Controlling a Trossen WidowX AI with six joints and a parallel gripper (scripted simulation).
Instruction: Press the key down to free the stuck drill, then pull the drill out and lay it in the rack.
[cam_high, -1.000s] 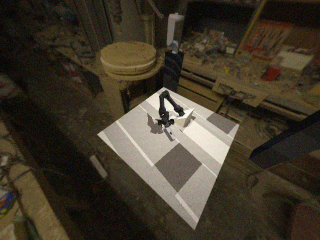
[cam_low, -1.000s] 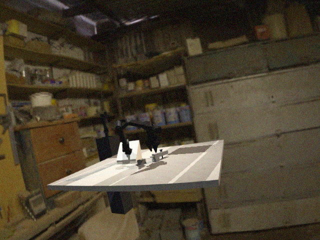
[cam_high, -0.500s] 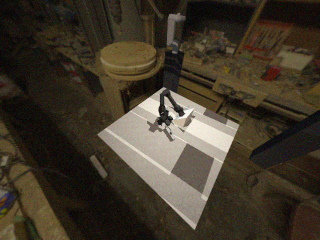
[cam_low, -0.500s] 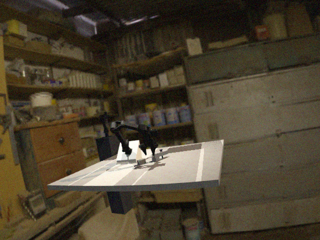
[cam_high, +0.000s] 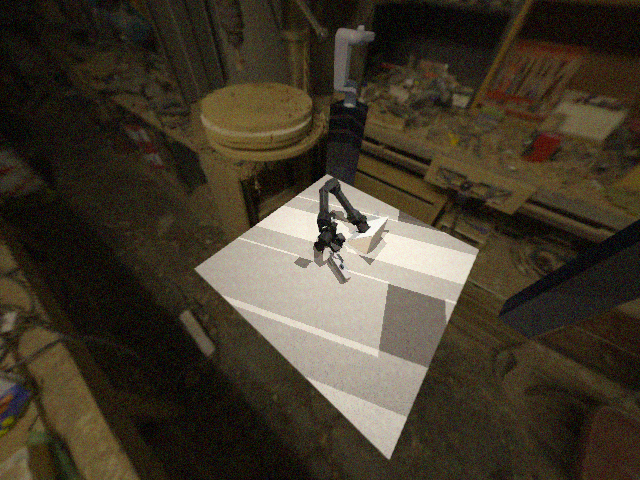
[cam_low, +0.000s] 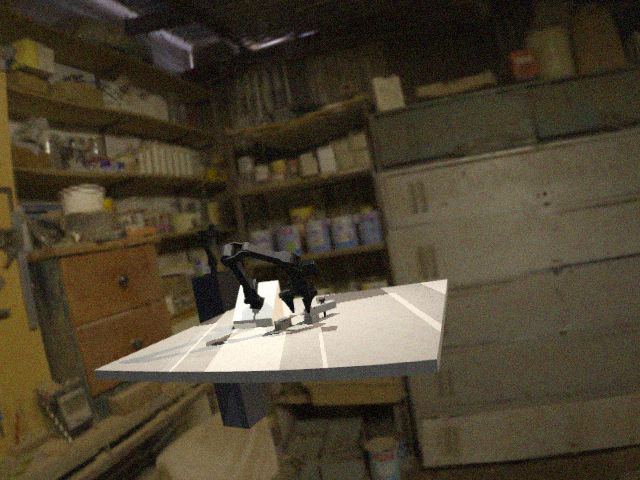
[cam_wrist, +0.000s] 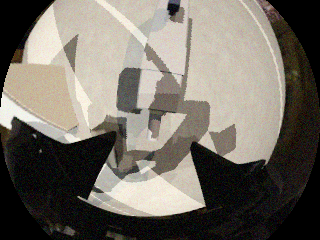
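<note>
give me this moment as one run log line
tool: open, empty | position: above grey fixture on table | drill: not held | rack: just beside
</note>
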